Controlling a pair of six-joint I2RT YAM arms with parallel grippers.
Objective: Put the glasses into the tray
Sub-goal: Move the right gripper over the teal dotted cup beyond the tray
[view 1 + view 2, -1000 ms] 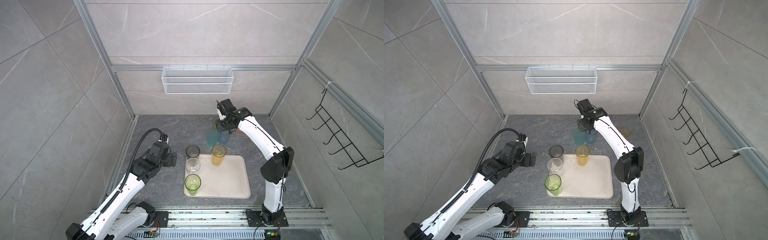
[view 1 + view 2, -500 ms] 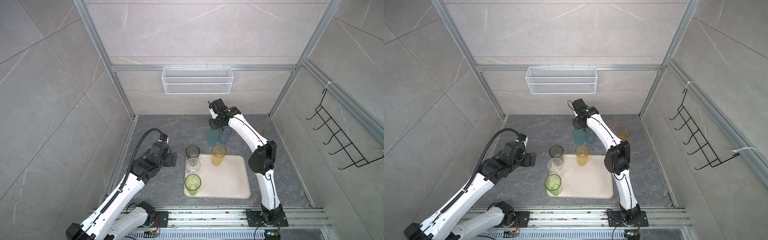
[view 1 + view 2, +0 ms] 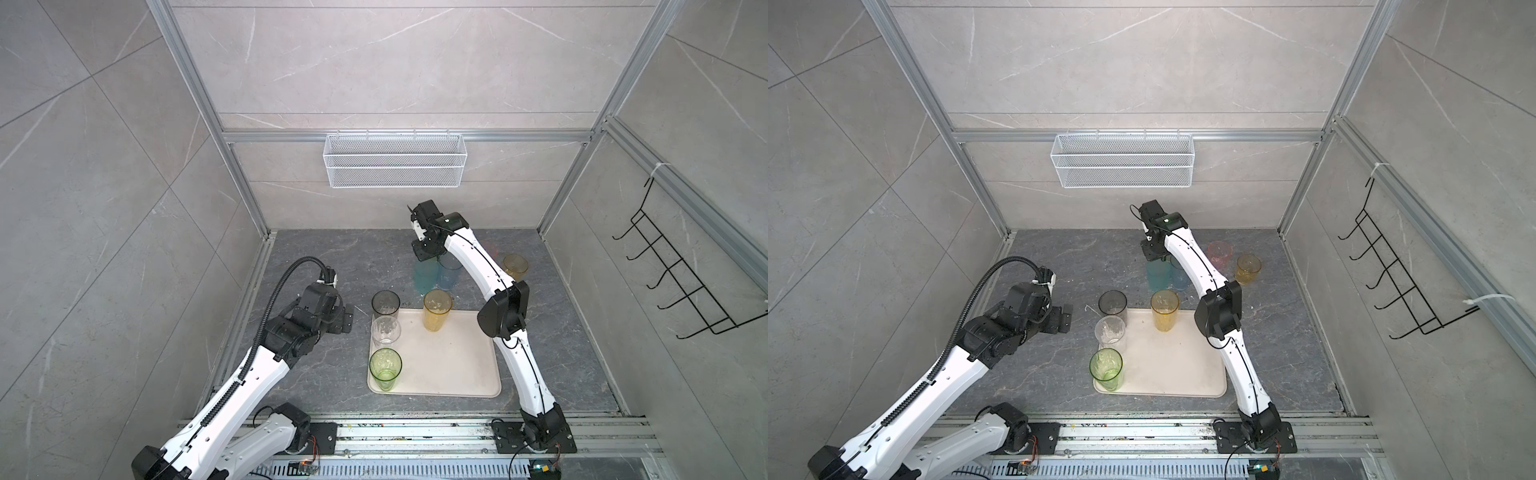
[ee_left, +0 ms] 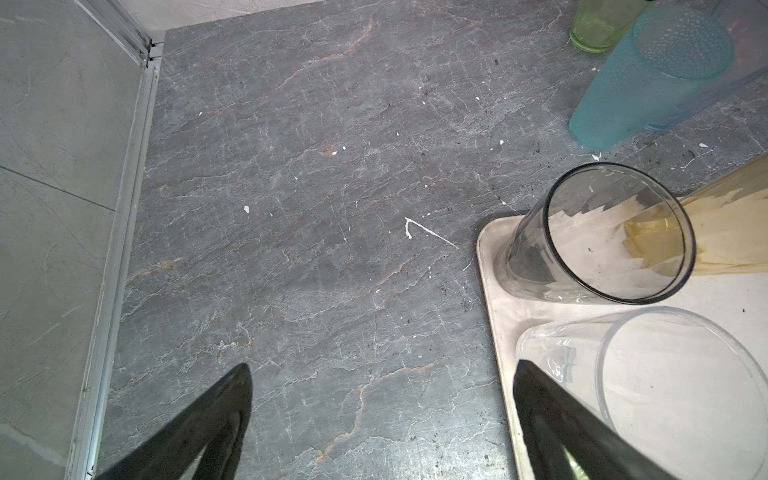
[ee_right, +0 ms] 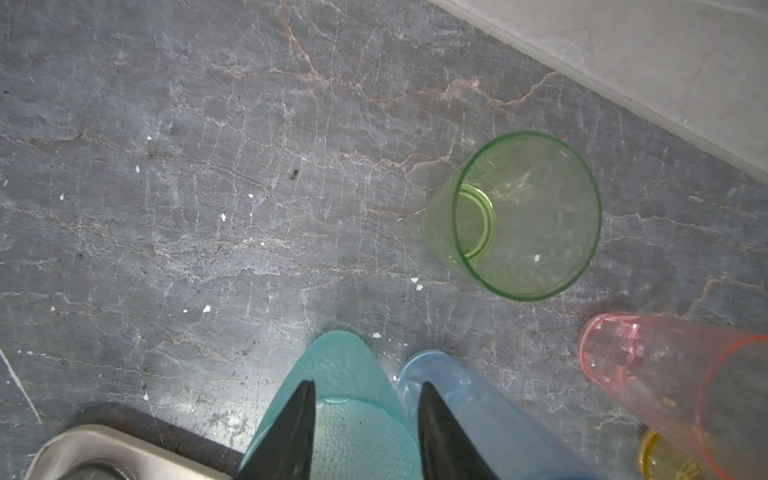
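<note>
Right wrist view: teal glass [image 5: 340, 365] stands upright beneath the parted jaws.

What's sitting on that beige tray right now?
Four upright glasses: grey, clear and green along the tray's left edge, amber at the back. The right arm hides one far corner.

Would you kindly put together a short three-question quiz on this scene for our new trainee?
1. How many glasses stand on the tray?
2. True or false: the left gripper is holding a glass.
3. Fill in: in the right wrist view, the glass seen between the fingertips of the right gripper is tinted ____.

Key
1. Four: the smoky grey glass, clear glass, green glass and amber glass.
2. False: its jaws stand wide open over the bare tabletop.
3. Teal: it is the teal glass, off the tray.
</note>
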